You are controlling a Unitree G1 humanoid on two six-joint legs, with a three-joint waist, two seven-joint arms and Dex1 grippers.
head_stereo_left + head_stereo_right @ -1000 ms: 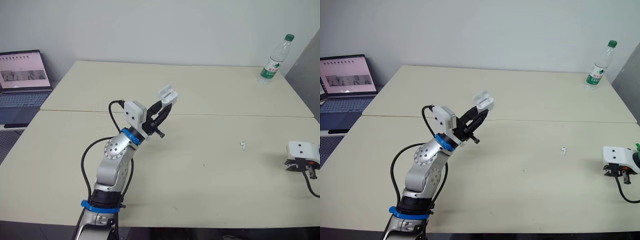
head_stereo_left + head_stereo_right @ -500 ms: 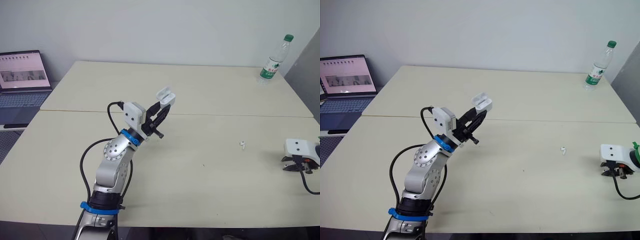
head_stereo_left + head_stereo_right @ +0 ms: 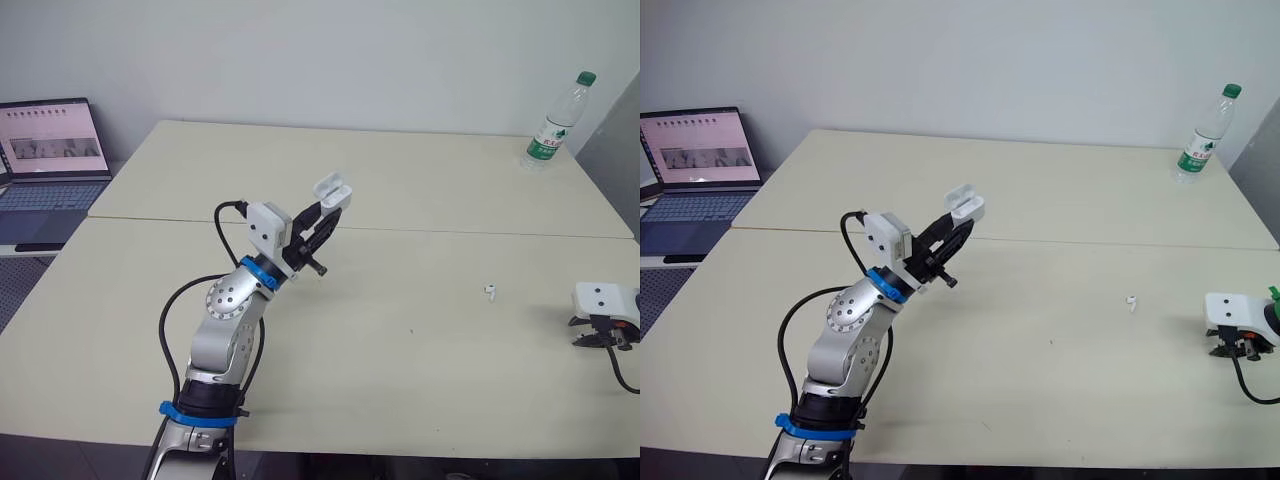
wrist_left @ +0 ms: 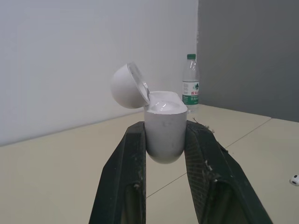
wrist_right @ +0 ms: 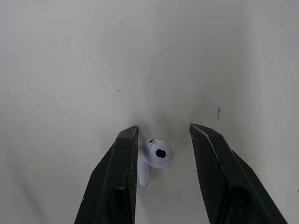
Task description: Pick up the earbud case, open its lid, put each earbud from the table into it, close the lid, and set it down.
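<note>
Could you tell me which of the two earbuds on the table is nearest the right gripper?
The earbud lying between the right gripper's open fingers; the other earbud lies alone on the table, further toward the middle.

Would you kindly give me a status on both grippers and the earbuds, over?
Left gripper shut on earbud case, lid open, off the table. Right gripper open, straddling one earbud on the table. Second earbud lies between the arms, unobstructed.

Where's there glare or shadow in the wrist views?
Left wrist view: bright highlight inside the open case, left fingers dark against the pale table. Right wrist view: soft shadow on the table around the earbud between the right fingers.
</note>
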